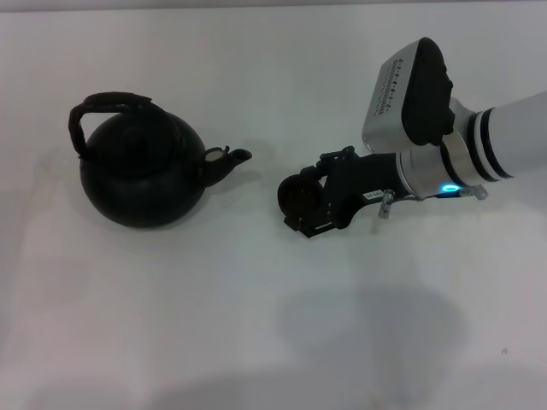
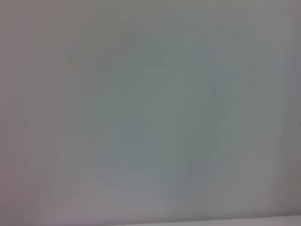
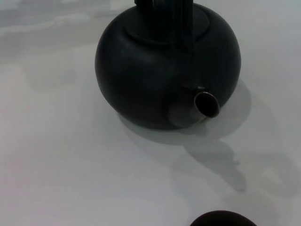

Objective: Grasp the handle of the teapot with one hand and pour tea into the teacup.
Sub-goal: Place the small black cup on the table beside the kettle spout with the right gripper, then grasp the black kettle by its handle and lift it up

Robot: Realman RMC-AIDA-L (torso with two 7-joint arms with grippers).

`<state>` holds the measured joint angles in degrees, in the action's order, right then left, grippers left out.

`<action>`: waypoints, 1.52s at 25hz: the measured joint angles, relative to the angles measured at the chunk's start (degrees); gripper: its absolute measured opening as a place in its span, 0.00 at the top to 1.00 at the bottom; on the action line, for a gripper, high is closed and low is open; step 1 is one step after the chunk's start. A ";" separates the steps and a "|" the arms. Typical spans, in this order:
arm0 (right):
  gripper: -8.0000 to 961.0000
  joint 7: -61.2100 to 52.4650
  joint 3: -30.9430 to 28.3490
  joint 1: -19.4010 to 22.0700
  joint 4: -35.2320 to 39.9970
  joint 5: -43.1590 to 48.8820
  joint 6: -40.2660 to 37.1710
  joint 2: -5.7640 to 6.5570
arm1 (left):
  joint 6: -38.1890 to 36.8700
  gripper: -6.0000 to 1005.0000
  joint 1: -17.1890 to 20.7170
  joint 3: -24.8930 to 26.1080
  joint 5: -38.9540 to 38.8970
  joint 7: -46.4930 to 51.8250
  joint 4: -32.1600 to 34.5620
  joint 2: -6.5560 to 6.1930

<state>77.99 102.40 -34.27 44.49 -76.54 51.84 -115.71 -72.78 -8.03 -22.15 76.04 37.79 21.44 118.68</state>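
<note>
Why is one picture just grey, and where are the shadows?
Left wrist view: only a plain pale blur, nothing to make out. Head view: a big soft shadow lies on the table below the right end effector, which is at the teacup. Right wrist view: the teapot is fairly clear and casts a grey shadow beyond its spout.

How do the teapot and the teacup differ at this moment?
The teapot is far larger than the teacup. The teapot has an arched handle and a spout; the teacup shows neither. The teapot stands free on the table, while the teacup sits at the right gripper. Both are black and round.
</note>
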 joint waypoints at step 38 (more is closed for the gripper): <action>0.10 22.45 -54.44 9.68 -16.21 -40.31 28.96 1.96 | -4.04 0.19 -0.57 2.20 -27.48 -16.56 -12.11 0.32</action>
<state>100.44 47.96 -24.60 28.29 -116.85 80.80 -113.75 -76.82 -8.60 -19.95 48.55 21.23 9.33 119.00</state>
